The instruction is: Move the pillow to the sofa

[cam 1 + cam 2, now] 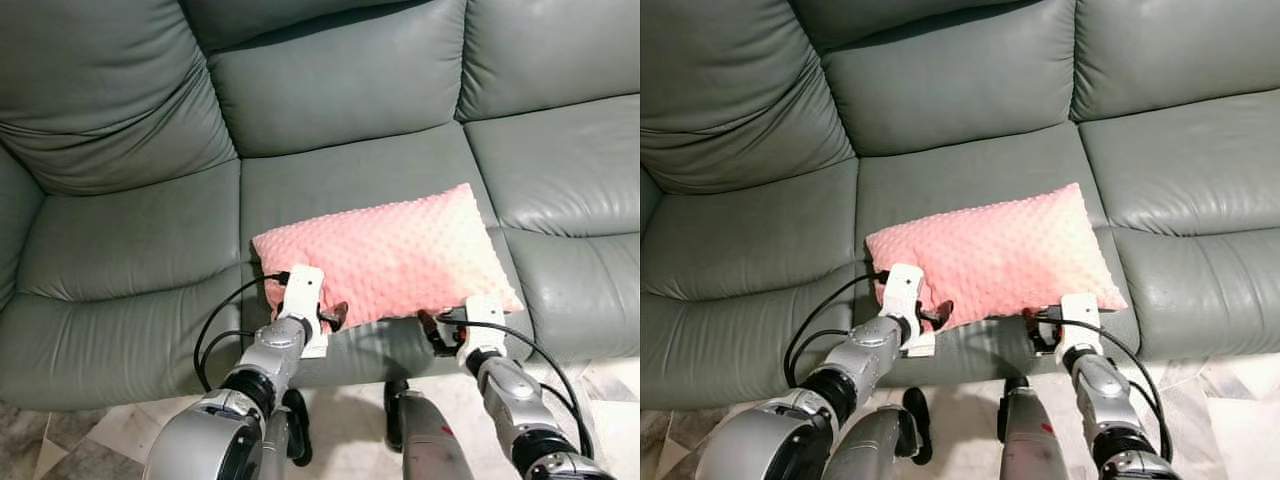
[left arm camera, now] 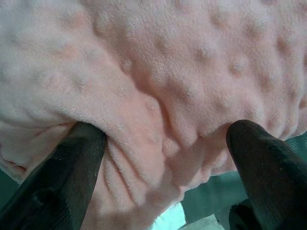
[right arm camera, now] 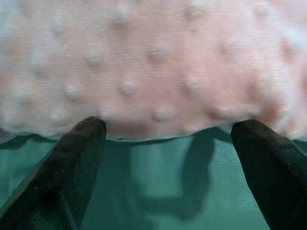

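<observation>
- Your pink dotted pillow (image 1: 388,255) already lies on the middle seat cushion of the grey-green leather sofa (image 1: 120,250), its long side running at a slant, the near edge close to the front lip of the seat
- So the main part of the task looks done to you: the pillow rests on the sofa, not in the air, with its far corner up toward the seam beside the right-hand seat
- Your left gripper (image 2: 163,143) sits at the pillow's near left corner; in the left wrist view its fingers (image 2: 62,177) stand apart, with a fold of the plush fabric bulging between them, touching the fabric but not pinching it flat
- Your right gripper (image 3: 168,139) is at the near right edge; its fingers (image 3: 67,167) are spread wide, the pillow's edge just beyond the tips and bare sofa leather showing between them, so it grips nothing
- What is left, as you can judge it: free the left fingers from that fold and draw both arms back from the seat without dragging the pillow toward the edge
- Watch the near left corner, which lies nearest the front lip; a snagged fold there could tug the pillow off
</observation>
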Controlling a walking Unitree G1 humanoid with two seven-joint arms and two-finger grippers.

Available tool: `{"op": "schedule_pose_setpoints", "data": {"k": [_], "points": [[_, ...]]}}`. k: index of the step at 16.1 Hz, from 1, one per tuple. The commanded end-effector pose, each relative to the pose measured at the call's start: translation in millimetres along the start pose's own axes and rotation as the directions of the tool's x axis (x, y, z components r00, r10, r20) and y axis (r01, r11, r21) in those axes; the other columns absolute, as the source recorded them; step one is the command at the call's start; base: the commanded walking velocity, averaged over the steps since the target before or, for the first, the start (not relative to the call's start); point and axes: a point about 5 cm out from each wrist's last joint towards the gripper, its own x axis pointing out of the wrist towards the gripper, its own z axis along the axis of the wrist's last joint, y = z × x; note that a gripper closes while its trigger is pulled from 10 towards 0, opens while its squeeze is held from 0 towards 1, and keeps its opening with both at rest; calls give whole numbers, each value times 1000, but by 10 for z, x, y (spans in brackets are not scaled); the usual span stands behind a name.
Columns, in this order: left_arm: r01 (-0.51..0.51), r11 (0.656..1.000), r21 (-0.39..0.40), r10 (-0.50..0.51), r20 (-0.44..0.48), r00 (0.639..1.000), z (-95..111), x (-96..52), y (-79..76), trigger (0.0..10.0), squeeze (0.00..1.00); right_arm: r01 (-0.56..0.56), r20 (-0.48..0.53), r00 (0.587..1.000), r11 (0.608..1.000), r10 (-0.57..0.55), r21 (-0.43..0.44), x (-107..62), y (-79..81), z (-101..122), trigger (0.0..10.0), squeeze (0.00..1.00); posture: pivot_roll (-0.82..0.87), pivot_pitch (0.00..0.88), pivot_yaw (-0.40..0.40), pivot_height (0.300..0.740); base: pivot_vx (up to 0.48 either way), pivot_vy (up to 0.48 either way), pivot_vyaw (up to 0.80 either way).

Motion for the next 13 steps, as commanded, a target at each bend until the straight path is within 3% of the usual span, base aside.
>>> {"op": "schedule_pose_setpoints", "data": {"k": [1, 6, 8, 9, 12, 13], "points": [[202, 979, -31, -202, 16, 979, 99, 48, -854, 10000, 0, 8, -30, 1000, 999, -7, 32, -48, 25, -124, 10000, 0, -139, 401, 186, 740, 0, 0, 0], [172, 985, -16, -172, 12, 985, 40, 45, -708, 10000, 0, -46, 2, 999, 997, 46, 64, -36, 200, -128, 10000, 0, -141, 389, 183, 740, 0, 0, 0], [152, 988, -8, -151, 35, 988, 74, 47, -577, 10000, 0, -102, 24, 995, 992, 100, 73, -22, 318, -103, 10000, 0, -150, 371, 178, 740, 0, 0, 0], [135, 991, -9, -135, 41, 990, 80, 46, -483, 10000, 0, -135, 34, 991, 988, 133, 76, -16, 377, -89, 10000, 0, -158, 349, 169, 740, 0, 0, 0], [51, 998, -21, -51, 12, 999, -22, -26, 73, 10000, 0, -334, 84, 940, 942, 331, 37, -32, 703, -3, 10000, 0, -176, 279, 139, 740, 0, 0, 0], [34, 999, -13, -34, -3, 999, -69, -52, 172, 10000, 0, -358, 77, 932, 934, 355, 23, -32, 745, -4, 10000, 0, -179, 261, 132, 740, 0, 0, 0]]}}
